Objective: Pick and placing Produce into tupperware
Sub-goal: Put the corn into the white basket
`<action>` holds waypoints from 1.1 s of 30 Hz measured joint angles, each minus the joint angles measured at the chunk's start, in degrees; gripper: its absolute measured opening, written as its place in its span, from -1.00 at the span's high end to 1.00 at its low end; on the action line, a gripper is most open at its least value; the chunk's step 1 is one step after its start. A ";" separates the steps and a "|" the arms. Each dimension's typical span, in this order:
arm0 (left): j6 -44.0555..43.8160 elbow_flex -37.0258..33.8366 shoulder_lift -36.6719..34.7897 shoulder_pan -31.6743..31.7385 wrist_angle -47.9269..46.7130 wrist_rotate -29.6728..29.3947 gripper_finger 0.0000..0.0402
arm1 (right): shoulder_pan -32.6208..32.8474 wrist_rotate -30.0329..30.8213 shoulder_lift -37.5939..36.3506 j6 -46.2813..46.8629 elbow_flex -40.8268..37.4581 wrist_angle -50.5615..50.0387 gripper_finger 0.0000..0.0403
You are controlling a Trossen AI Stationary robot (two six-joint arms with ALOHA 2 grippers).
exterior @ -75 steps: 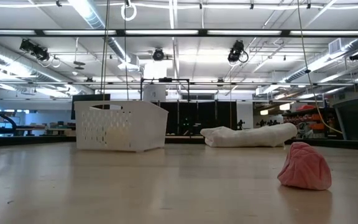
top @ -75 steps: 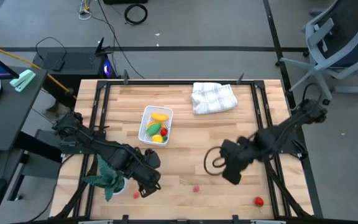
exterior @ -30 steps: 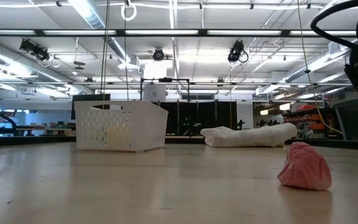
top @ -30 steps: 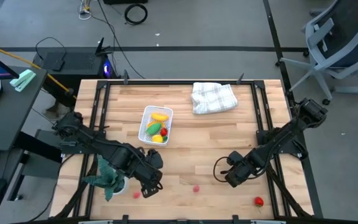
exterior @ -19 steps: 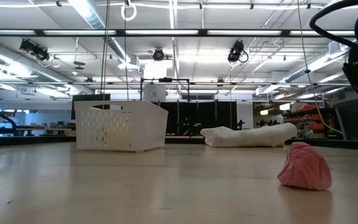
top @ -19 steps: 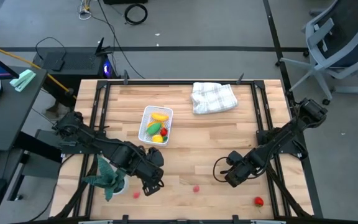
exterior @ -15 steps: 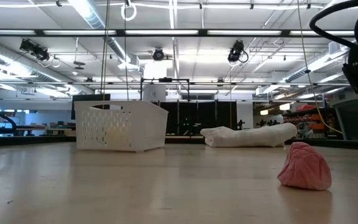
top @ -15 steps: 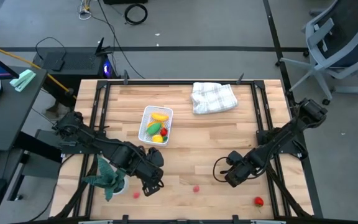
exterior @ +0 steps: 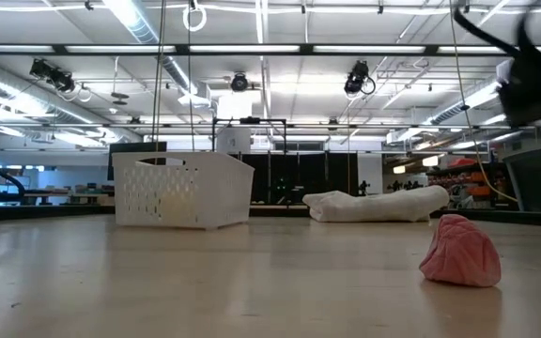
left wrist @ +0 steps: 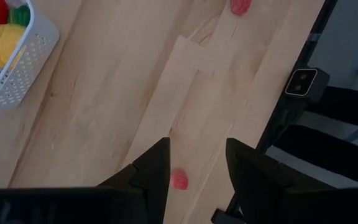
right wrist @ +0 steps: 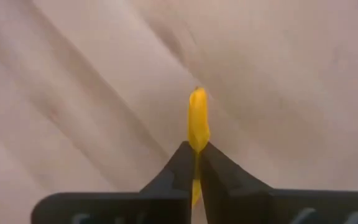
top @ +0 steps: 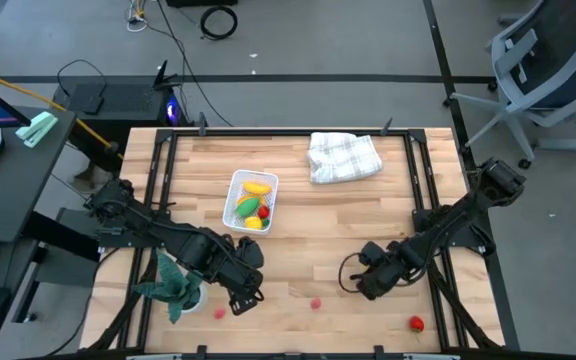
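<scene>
Right hand (right wrist: 196,163) low over the worktop (top: 368,210), toward the right part of the near edge, fingers pinched together on a thin yellow piece (right wrist: 197,121) that sticks out ahead of the fingertips. Seen from above only as a dark shape (top: 370,283); the yellow piece hidden beneath it there.

Left hand (left wrist: 196,163) near the near-left corner of the worktop, fingers about half spread, nothing between them. Shown from above at (top: 245,296). Small pink piece (left wrist: 179,179) lying on the wood right below the gap between those fingers, not touched; same piece from above at (top: 218,311).

White container (top: 239,183) left of centre on the worktop, standing flat, holding a yellow piece, a green one, a small red one and another yellow one. Its perforated corner also in the left wrist view (left wrist: 23,59), with yellow and red showing over the rim.

Second pink piece (top: 316,301) loose near the middle of the near edge, apart from both hands; large and close in the low view (exterior: 459,250). Red piece (top: 417,323) loose near the near-right corner, apart from the right hand.

Checked cloth (top: 344,156) folded at the far edge, right of centre. Green plant in a pot (top: 175,284) at the near-left corner, just beside the left arm.
</scene>
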 joint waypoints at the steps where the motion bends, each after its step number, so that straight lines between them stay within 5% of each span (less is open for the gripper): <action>1: -0.01 0.01 0.00 0.00 -0.09 -0.01 0.19 | -0.46 1.71 -0.89 0.03 0.51 0.07 0.92; 7: -0.20 0.02 0.00 0.03 -0.14 -0.01 0.19 | -7.86 18.04 -6.38 -15.59 7.64 8.48 0.96; 11: -14.37 0.07 0.00 1.63 -5.27 -0.20 0.20 | -16.79 21.69 -7.80 -33.45 15.89 11.81 0.97; 18: -22.85 0.07 0.00 2.11 -15.43 -0.77 0.34 | -32.08 10.11 -0.76 -57.25 32.25 16.26 0.97; 27: -24.05 0.07 -0.02 1.50 -16.73 -7.03 0.51 | -43.83 -13.93 21.21 -58.85 46.99 18.32 0.97; 33: -24.05 0.04 -0.02 1.51 -16.60 -7.12 0.57 | -43.93 -15.09 32.68 -65.19 53.49 17.19 0.94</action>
